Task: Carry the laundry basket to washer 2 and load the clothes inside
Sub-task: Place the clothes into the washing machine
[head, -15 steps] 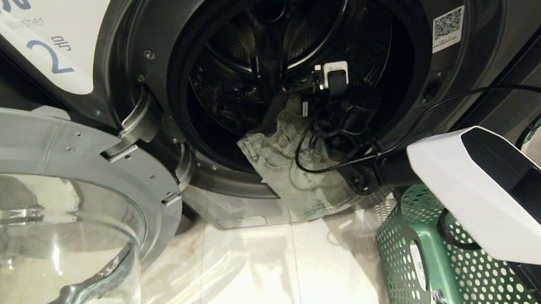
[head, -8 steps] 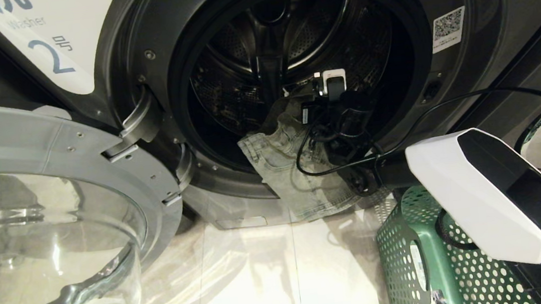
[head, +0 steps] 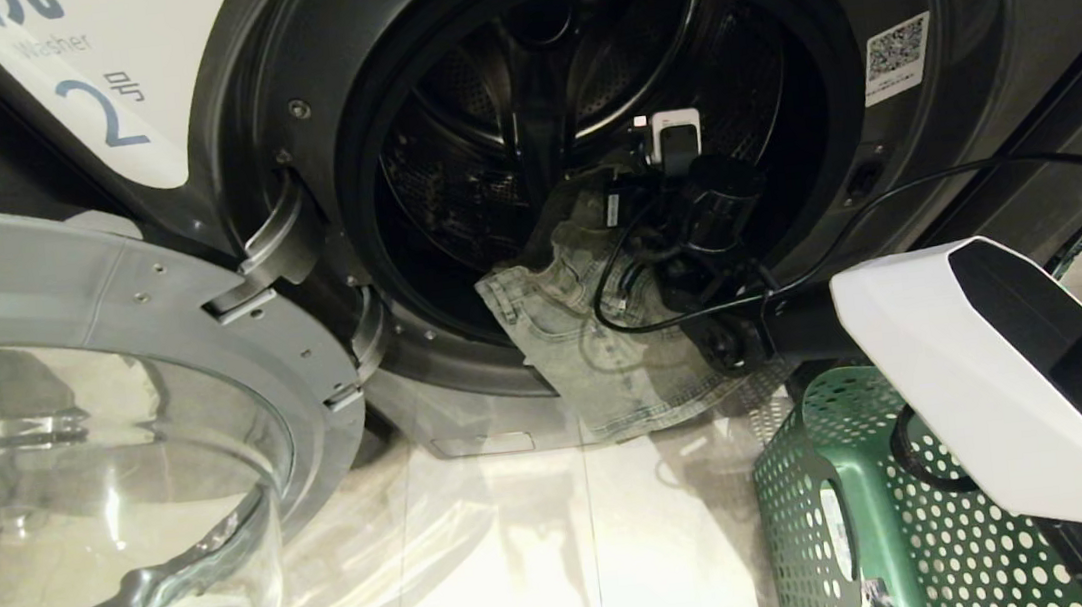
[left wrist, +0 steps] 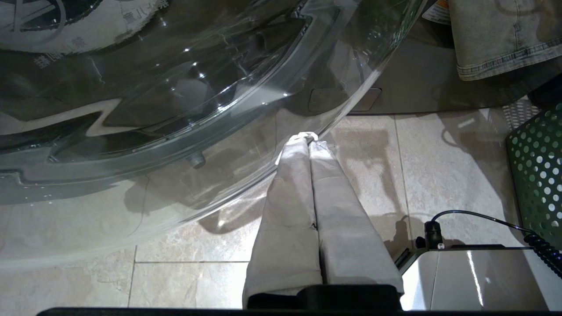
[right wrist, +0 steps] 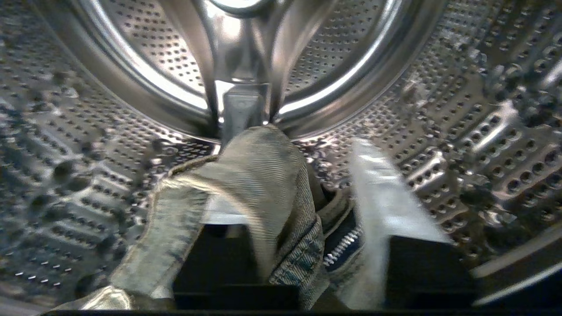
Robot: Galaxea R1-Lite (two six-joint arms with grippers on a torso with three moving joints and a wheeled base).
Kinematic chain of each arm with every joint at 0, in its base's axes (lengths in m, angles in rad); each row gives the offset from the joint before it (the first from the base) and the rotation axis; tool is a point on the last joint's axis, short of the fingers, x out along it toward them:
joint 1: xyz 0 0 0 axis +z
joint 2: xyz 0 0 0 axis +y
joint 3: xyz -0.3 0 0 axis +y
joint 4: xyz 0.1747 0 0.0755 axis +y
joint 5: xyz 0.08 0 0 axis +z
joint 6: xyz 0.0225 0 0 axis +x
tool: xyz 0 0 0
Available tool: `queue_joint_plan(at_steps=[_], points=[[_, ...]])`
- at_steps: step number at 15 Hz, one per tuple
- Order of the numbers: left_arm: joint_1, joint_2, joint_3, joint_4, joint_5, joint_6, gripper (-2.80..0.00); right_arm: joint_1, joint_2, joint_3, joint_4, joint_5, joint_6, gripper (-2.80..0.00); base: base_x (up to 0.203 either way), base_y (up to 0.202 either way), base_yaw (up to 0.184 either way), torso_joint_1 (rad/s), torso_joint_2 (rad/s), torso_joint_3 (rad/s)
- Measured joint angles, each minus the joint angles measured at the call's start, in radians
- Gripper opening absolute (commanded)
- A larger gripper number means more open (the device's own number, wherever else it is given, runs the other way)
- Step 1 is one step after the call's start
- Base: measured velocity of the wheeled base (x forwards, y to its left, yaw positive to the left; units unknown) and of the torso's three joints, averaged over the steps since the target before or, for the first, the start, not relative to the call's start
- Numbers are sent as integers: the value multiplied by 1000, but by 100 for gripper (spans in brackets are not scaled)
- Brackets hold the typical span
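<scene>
Head view, right gripper (head: pixel 629 165) reaching inside the dark perforated steel drum of washer 2 (head: pixel 488 178), fingers parted with faded grey denim jeans (head: pixel 569 326) draped over one, jeans spilling over the door lip, green perforated plastic laundry basket (head: pixel 855 512) on the tiled floor beside it, left gripper (left wrist: pixel 307 138) closed and empty near the open glass door (head: pixel 95 461).

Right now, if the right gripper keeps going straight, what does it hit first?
Probably the jeans draped over one of its fingers, then the drum back wall behind; depth is unclear.
</scene>
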Motion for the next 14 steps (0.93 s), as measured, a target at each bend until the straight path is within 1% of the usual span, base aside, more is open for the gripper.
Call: queue_joint_plan(at_steps=[3, 8, 11, 14], points=[[0, 0, 0, 0, 0, 0, -280, 12, -1, 21, 14, 10, 7, 0, 0, 0, 0, 0, 0, 0], [0, 0, 0, 0, 0, 0, -280, 34, -28, 78, 109, 11, 40, 0, 0, 0, 0, 0, 0, 0], [0, 0, 0, 0, 0, 0, -280, 39, -60, 92, 115, 8, 47, 0, 0, 0, 0, 0, 0, 0], [0, 0, 0, 0, 0, 0, -280, 44, -111, 168, 116, 9, 48, 0, 0, 0, 0, 0, 0, 0]])
